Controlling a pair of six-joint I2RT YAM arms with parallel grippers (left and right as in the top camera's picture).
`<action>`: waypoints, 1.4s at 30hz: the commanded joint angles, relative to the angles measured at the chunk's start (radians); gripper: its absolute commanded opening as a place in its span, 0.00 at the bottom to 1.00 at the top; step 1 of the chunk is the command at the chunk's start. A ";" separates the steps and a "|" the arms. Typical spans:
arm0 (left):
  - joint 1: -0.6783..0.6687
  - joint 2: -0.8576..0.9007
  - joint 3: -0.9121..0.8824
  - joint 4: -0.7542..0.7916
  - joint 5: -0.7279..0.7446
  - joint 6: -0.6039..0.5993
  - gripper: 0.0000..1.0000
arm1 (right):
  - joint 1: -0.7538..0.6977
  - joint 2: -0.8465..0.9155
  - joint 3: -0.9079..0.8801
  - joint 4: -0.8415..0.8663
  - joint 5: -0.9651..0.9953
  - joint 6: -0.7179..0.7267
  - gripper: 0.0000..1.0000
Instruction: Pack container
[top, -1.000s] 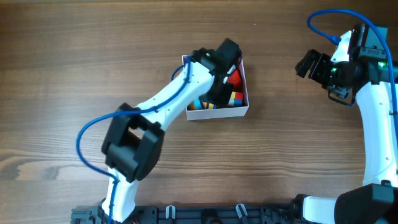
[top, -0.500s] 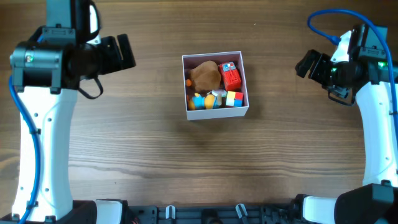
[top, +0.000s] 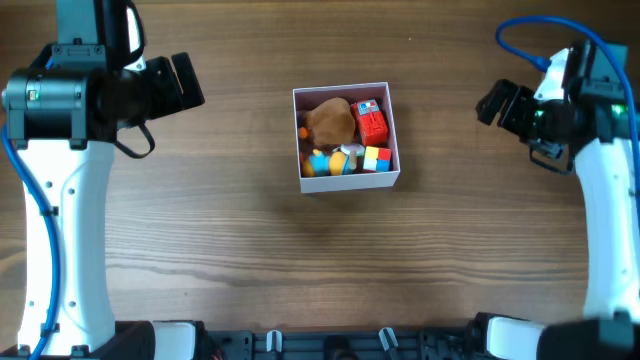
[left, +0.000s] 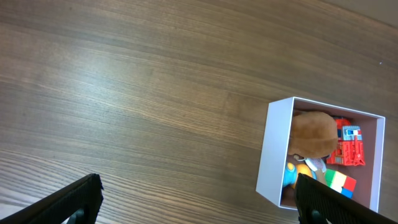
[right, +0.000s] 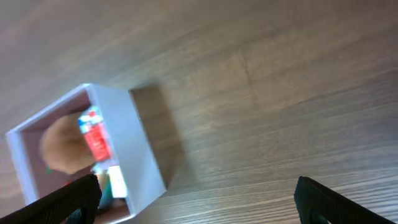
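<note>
The container (top: 346, 183), a square white-walled box with a pink inside, stands mid-table. It holds a brown plush (top: 329, 120), a red block (top: 372, 124), a colourful cube (top: 377, 158) and small blue and orange toys (top: 322, 162). My left gripper (top: 190, 82) hangs open and empty far to its left. My right gripper (top: 495, 103) is open and empty off to its right. In the left wrist view the container (left: 275, 149) lies at the lower right, partly behind the right finger of the left gripper (left: 196, 199). In the right wrist view the container (right: 140, 143) sits at the lower left of the right gripper (right: 196, 199).
Bare wood-grain table (top: 320, 260) surrounds the container on all sides. Blue cables (top: 520, 35) loop off both arms. A black rail (top: 320, 345) runs along the near edge.
My left arm has pulled back from over the container to the far left, and its gripper has opened. The right arm has just begun to move.
</note>
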 joint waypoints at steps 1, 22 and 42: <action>0.003 0.002 0.007 0.000 -0.010 0.003 1.00 | 0.067 -0.217 0.008 0.001 0.046 0.004 1.00; 0.003 0.002 0.007 0.000 -0.010 0.003 1.00 | 0.098 -1.393 -1.003 0.422 0.133 -0.203 1.00; 0.003 0.002 0.007 0.000 -0.010 0.003 1.00 | 0.098 -1.440 -1.244 0.444 0.112 -0.203 1.00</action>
